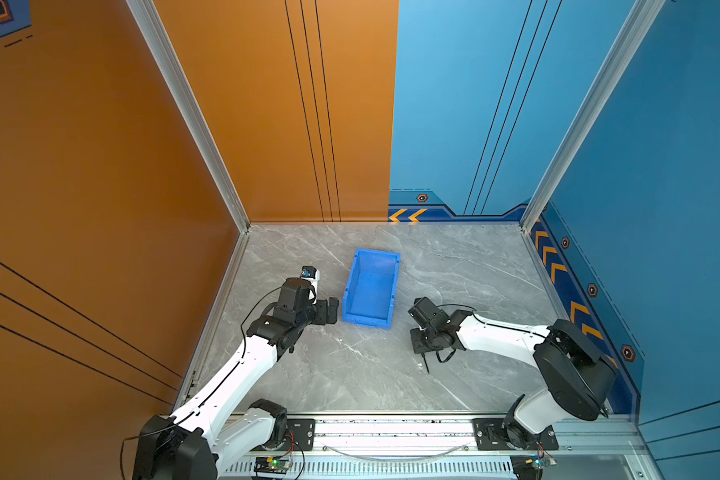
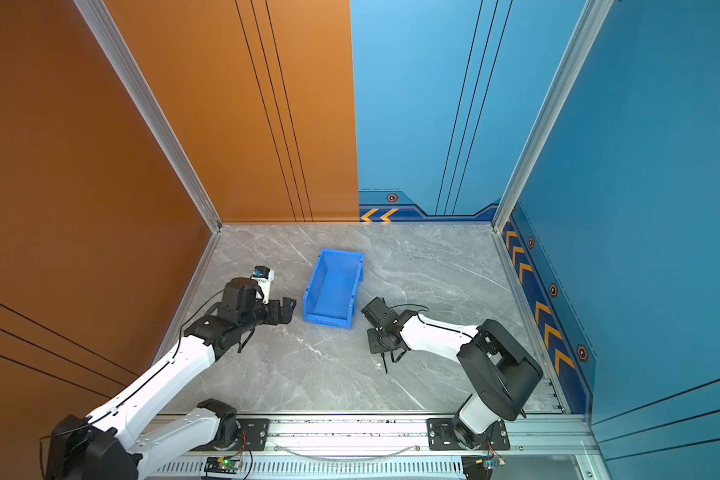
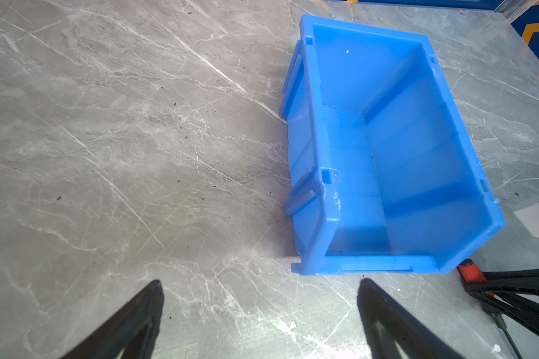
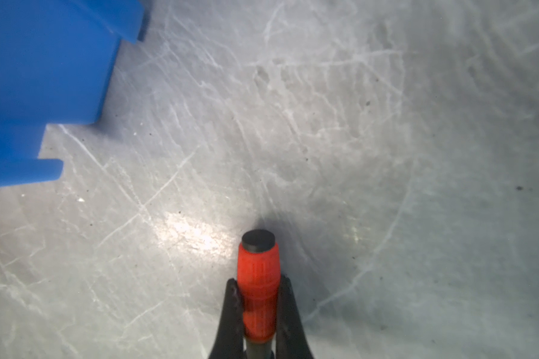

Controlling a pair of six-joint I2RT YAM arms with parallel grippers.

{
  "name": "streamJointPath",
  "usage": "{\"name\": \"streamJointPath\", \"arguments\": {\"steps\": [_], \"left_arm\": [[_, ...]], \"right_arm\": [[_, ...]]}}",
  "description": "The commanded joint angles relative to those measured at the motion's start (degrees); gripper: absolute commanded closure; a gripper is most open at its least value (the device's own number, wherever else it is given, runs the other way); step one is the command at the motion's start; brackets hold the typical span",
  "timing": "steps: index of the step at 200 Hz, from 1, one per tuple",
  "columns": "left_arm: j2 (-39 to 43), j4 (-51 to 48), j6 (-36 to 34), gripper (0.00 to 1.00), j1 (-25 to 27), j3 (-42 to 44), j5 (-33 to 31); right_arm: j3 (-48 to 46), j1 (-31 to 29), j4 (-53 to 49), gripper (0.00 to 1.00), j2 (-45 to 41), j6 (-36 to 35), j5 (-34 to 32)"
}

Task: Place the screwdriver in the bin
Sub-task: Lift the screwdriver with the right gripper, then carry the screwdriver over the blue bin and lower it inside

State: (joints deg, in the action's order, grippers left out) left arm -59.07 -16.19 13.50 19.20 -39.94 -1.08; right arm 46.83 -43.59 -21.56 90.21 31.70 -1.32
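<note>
Red-orange ribbed plastic forms the handle of the screwdriver (image 4: 257,289), a short barrel with a flat black cap at its free end, seen at the lower middle of the right wrist view. The right claw (image 4: 258,281) is clamped on that handle, one matte black finger pressed to each side. A dark shaft runs out of the frame between the fingers. In both top views the tool shows only as a thin black line under that claw, right of centre, pointing toward the lower edge of the frame. Whether it touches the surface (image 1: 350,374) cannot be told.

That surface is grey stone-look sheet, glossy, veined with white streaks.

The bin (image 1: 371,291) stands on it at the middle of both top views. It is a bright blue moulded plastic rectangle, open on top, with a thick rim and ribbed outer walls. The short end toward the lower edge of the frame is cut down to a low lip. The screwdriver is outside it, near that low end and to its lower right, apart from the wall.

The left claw (image 3: 261,282) is spread wide with nothing between its tapered black fingers. It sits just left of the bin.
</note>
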Motion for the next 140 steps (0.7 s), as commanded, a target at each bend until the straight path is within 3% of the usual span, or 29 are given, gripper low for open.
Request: {"name": "streamJointPath", "arguments": {"steps": [1, 35, 76, 119, 140], "left_arm": [[1.3, -1.0, -0.2, 0.02, 0.5, 1.2, -1.4], [2.3, -1.1, -0.5, 0.02, 0.6, 1.2, -1.3], [4.3, 1.3, -1.2, 0.02, 0.0, 2.6, -1.3], [4.6, 11.6, -0.7, 0.02, -1.5, 4.6, 8.1], [4.9, 16.0, -1.0, 0.02, -1.5, 5.9, 11.2]], "right_arm": [[0.5, -0.3, -5.1, 1.00, -3.1, 1.4, -2.6], [10.2, -1.7, -15.5, 1.00, -6.6, 2.1, -11.9], [20.9, -2.3, -18.8, 1.00, -7.7, 5.8, -16.9], [30.7, -3.1, -17.4, 1.00, -2.7, 10.1, -14.5], [40.1, -3.2, -21.5, 1.00, 3.1, 13.2, -13.1]]}}
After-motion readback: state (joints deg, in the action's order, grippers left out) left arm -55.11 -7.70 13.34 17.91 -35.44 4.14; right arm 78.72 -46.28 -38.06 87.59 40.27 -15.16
